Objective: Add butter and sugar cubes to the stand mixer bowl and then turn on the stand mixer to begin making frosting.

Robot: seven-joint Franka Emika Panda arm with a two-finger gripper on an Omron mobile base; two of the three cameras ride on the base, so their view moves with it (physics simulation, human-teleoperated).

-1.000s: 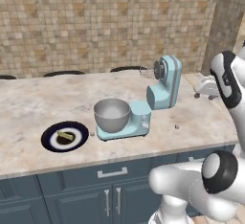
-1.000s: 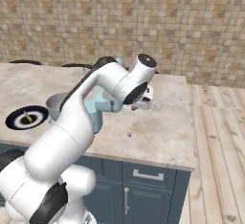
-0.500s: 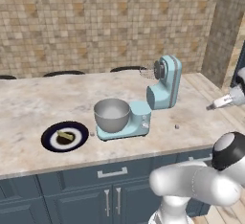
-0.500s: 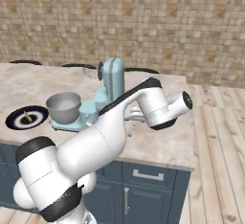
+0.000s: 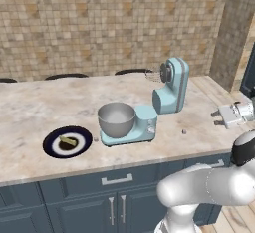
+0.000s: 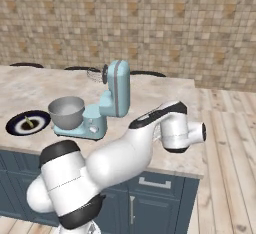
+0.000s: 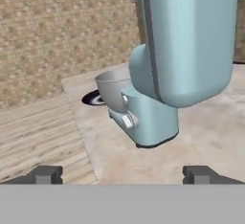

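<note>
Currently the butter is lying on a dark blue plate at the near left of the counter; a tiny speck, perhaps a sugar cube, is sitting between plate and mixer. Right of the plate, the stand mixer bowl is sitting on the stand mixer base, head tilting back. Another speck is lying right of the mixer. The gripper is hovering over the counter's right end, fingers standing wide apart, holding nothing
</note>
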